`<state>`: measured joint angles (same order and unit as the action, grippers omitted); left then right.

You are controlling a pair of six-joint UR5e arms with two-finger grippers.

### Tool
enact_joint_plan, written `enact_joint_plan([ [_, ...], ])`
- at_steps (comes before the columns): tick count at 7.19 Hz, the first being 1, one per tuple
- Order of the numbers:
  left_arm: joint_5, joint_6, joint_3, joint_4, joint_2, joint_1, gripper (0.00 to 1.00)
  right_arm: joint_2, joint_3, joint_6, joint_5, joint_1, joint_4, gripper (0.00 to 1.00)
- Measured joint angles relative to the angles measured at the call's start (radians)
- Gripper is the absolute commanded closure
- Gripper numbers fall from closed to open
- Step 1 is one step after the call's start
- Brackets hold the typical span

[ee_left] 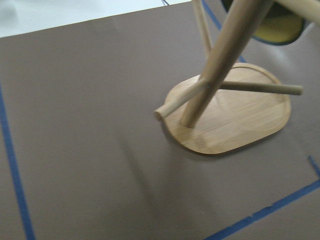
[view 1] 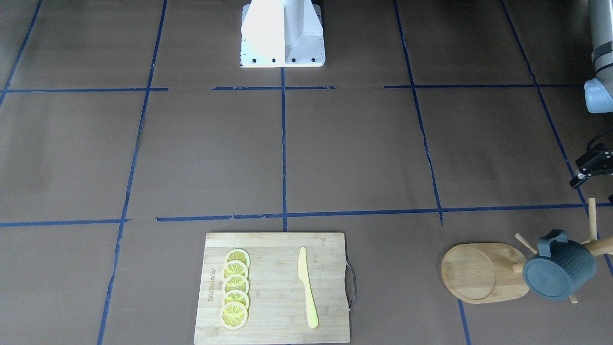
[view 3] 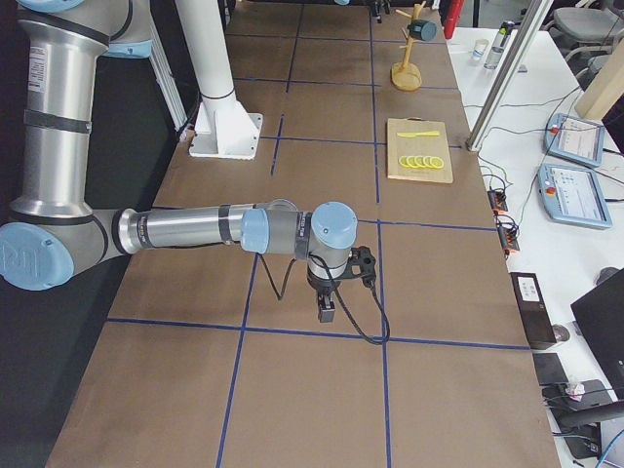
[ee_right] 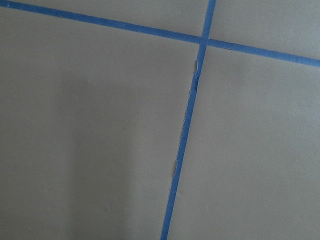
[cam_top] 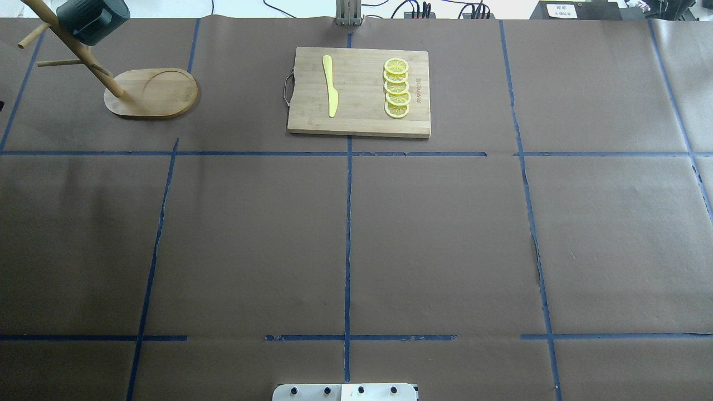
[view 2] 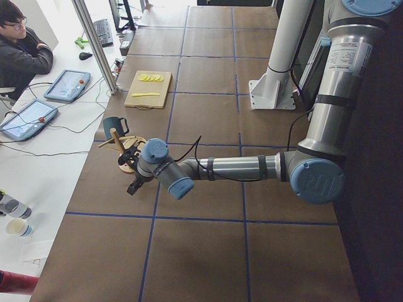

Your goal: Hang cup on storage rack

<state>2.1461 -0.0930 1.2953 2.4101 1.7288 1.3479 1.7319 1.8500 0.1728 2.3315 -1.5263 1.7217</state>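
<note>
Far left corner of counter (cam_top: 250, 234): cup (cam_top: 92, 19) hangs high on the storage rack (cam_top: 150, 94), against the pole, above the oval base. Far centre: cutting board (cam_top: 362, 111) carrying one yellow knife (cam_top: 330, 86) and a row of five overlapping lemon slices (cam_top: 396, 88), apart. Blue tape lines (cam_top: 348, 234) grid the brown surface.

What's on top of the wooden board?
On the board lie a yellow knife and five lemon slices in a row. The slices overlap, so part of each covered one is hidden, and so is the wood beneath them.
</note>
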Motion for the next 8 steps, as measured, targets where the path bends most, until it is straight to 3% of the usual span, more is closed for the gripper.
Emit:
enact_joint_plan([
  [2, -0.194, 0.243, 0.090, -0.214, -0.033, 0.017, 0.00, 0.000, 0.000, 0.000, -0.001, 0.000, -0.001, 0.00],
  [3, -0.234, 0.293, 0.149, -0.346, -0.047, 0.036, 0.00, 0.000, 0.000, 0.001, -0.001, 0.000, -0.001, 0.00],
  [4, -0.215, 0.312, 0.186, -0.466, -0.061, 0.069, 0.00, 0.000, 0.000, 0.001, -0.001, 0.000, -0.001, 0.00],
  [7, 0.116, 0.268, 0.210, -0.754, -0.081, 0.217, 0.00, 0.000, 0.000, 0.001, -0.002, 0.000, -0.001, 0.00],
  [8, 0.175, 0.213, 0.225, -0.811, -0.085, 0.254, 0.00, -0.001, 0.000, 0.001, -0.003, 0.000, -0.001, 0.00],
])
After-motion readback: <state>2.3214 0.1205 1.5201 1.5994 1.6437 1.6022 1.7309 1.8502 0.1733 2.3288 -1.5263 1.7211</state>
